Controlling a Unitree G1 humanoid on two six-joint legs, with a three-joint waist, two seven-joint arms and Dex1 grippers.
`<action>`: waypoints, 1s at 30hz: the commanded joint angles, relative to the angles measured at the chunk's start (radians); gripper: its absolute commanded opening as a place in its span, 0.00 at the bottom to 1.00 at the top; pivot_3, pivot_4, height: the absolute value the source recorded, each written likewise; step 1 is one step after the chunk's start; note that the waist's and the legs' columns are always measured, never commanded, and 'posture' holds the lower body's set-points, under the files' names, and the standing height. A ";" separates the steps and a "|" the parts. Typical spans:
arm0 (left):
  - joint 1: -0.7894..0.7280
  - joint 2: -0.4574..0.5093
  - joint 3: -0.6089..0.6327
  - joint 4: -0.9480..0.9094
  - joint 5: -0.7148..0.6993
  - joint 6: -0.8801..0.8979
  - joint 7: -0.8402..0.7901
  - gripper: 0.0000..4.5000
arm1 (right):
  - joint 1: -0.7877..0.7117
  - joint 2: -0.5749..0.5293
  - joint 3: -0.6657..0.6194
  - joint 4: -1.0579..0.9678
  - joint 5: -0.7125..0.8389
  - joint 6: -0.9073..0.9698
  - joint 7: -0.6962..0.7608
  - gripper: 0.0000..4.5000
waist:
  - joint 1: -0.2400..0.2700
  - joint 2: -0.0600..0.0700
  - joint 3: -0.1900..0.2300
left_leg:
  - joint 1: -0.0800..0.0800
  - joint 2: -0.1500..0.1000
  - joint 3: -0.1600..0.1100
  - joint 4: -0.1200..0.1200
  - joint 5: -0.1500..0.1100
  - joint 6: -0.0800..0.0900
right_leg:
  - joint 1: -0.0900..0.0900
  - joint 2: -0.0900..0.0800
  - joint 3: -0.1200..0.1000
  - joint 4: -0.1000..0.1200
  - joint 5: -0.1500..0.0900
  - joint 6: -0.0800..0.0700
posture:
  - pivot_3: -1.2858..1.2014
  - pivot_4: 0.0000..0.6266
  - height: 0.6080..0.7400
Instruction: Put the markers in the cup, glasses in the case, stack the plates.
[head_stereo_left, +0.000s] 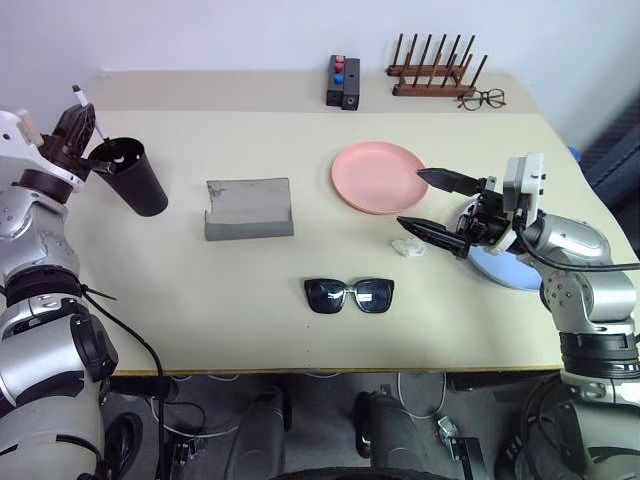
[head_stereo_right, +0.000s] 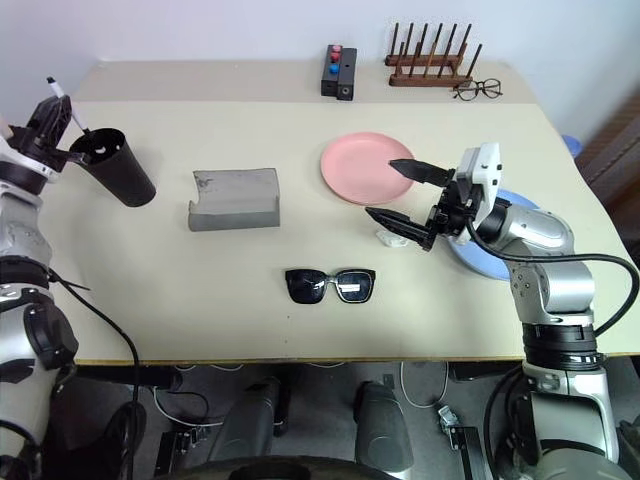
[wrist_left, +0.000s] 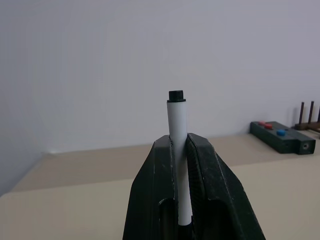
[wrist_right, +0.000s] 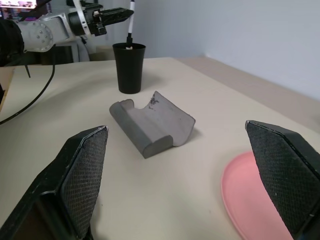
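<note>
White marker upright between left claw fingers.

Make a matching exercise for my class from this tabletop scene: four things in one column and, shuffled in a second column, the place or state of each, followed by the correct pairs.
Things
1. marker
2. sunglasses
3. pink plate
4. grey case

Places or states
A. lying on the table near its front edge, lenses dark
B. clamped between the left gripper's fingers, above the dark cup
C. open, flap up, between the cup and the plate
D. flat on the table just beyond the open right gripper

Pairs: 1-B, 2-A, 3-D, 4-C
</note>
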 joint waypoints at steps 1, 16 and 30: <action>0.002 0.016 0.013 0.002 -0.004 -0.026 0.011 0.02 | -0.001 -0.017 -0.029 -0.045 0.020 -0.002 -0.003 1.00 | -0.001 0.000 0.000 | 0.000 0.000 0.000 0.000 0.000 0.000 | 0.000 0.000 0.000 0.000 0.000 0.000 | 0.52 0.24 1.00; -0.006 0.022 0.007 -0.057 -0.016 0.004 0.020 0.99 | -0.011 -0.016 -0.023 -0.028 0.016 -0.008 -0.002 1.00 | 0.000 0.000 0.000 | 0.000 0.000 0.000 0.000 0.000 0.000 | 0.000 0.000 0.000 0.001 0.000 0.000 | 0.52 0.24 1.00; 0.127 0.019 -0.172 -0.727 -0.240 0.653 -0.270 0.99 | -0.032 -0.015 -0.020 0.007 0.017 -0.030 0.036 1.00 | 0.001 0.000 0.000 | 0.001 0.000 0.000 0.001 0.000 0.000 | 0.000 0.000 0.001 0.002 0.000 0.000 | 0.52 0.24 1.00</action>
